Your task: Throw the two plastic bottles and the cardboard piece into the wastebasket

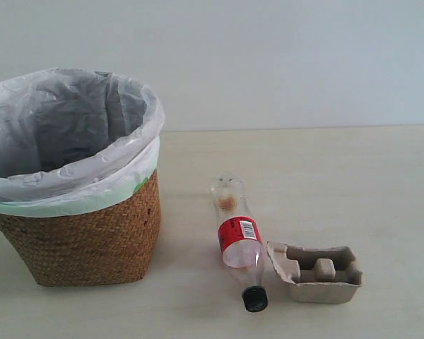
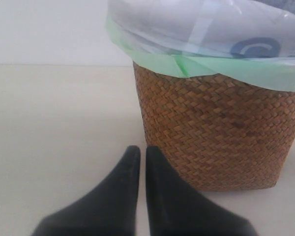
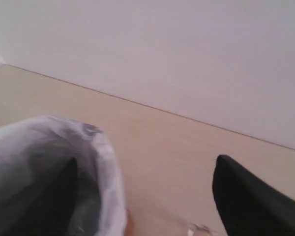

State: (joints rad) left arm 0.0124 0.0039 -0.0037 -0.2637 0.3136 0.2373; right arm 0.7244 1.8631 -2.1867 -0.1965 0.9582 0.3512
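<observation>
The red-label bottle [image 1: 239,240] is lying on its side on the table [image 1: 353,176]. Its black cap [image 1: 254,299] is pointing toward the exterior camera and its base is pointing away. The cardboard piece [image 1: 316,272] is sitting just beside the bottle on the right, with the open side up. Its left corner is touching or almost touching the bottle's lower part; I cannot tell which.

The wastebasket [image 1: 85,240] is standing upright to the left of the bottle, a little apart from it. The plastic bag [image 1: 71,127] is lining it and is folding over the rim, showing a greenish edge.

The left gripper [image 2: 143,153] is staying well above the table, near the woven wall of the wastebasket [image 2: 221,132]. Its two dark fingers [image 2: 128,182] are standing almost together, leaving only a thin slit, and they are holding nothing.

The right gripper [image 3: 146,160] is spreading wide and is holding nothing. One of its fingers [image 3: 246,201] is showing over the bare table [image 3: 167,142], and the other is appearing as a dark blurred shape at the plastic bag [image 3: 105,152]. A pale wall [image 1: 283,56] is rising behind the table.
</observation>
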